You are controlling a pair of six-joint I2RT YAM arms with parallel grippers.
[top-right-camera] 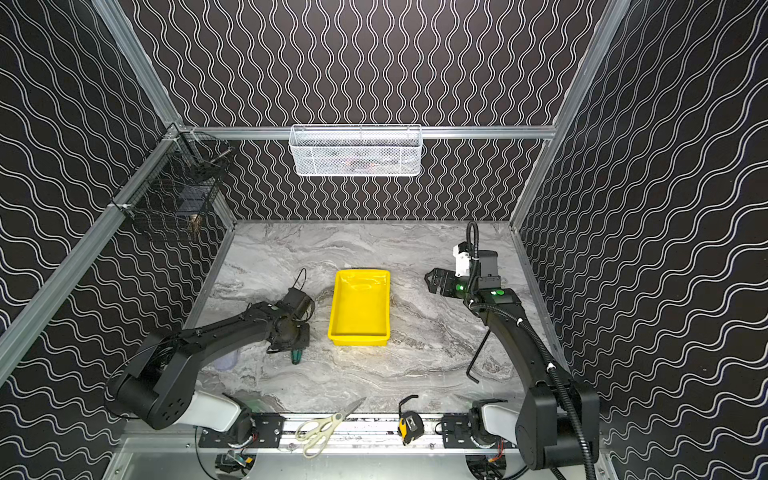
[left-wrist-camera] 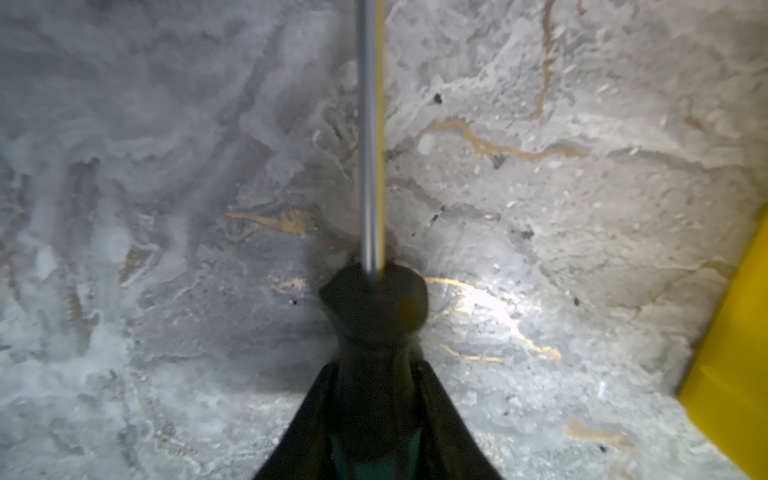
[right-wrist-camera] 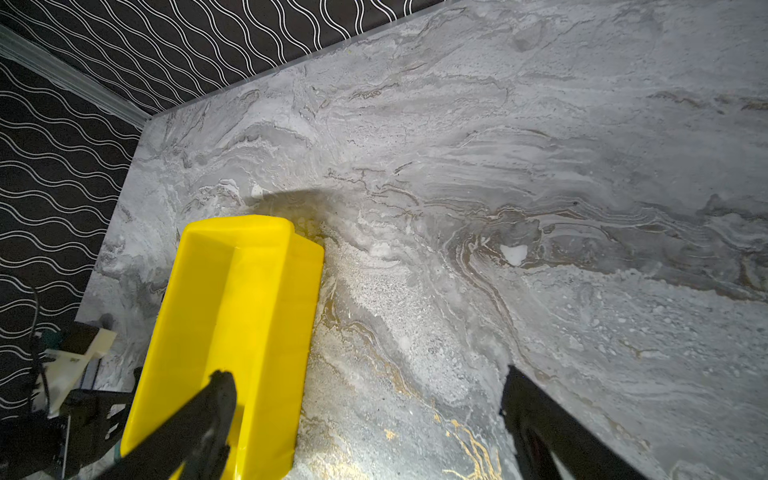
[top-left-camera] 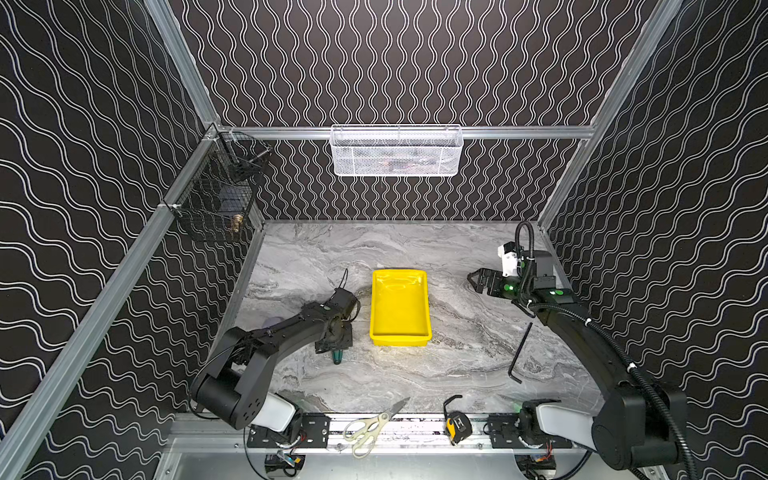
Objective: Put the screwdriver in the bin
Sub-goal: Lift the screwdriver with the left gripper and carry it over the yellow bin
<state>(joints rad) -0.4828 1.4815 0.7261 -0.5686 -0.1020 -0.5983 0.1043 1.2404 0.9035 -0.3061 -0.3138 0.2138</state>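
The screwdriver [left-wrist-camera: 374, 307] has a black and dark green handle and a thin metal shaft [left-wrist-camera: 371, 124]. My left gripper [left-wrist-camera: 376, 415] is shut on its handle, low at the marble tabletop. In both top views only the green handle end [top-left-camera: 337, 356] [top-right-camera: 296, 356] pokes out below the left gripper [top-left-camera: 334, 341] [top-right-camera: 291, 340]. The yellow bin [top-left-camera: 400, 307] [top-right-camera: 359, 307] [left-wrist-camera: 731, 353] [right-wrist-camera: 232, 316] stands empty just right of that gripper. My right gripper [top-left-camera: 471, 279] [top-right-camera: 428, 280] [right-wrist-camera: 365, 382] hovers open to the right of the bin's far end, holding nothing.
A black L-shaped hex key [top-left-camera: 520, 353] lies right of the bin. Scissors [top-left-camera: 374, 424] and a yellow tape measure [top-left-camera: 457, 424] rest at the front rail. A white mesh basket [top-left-camera: 397, 151] hangs on the back wall and a black wire basket [top-left-camera: 216, 195] on the left wall.
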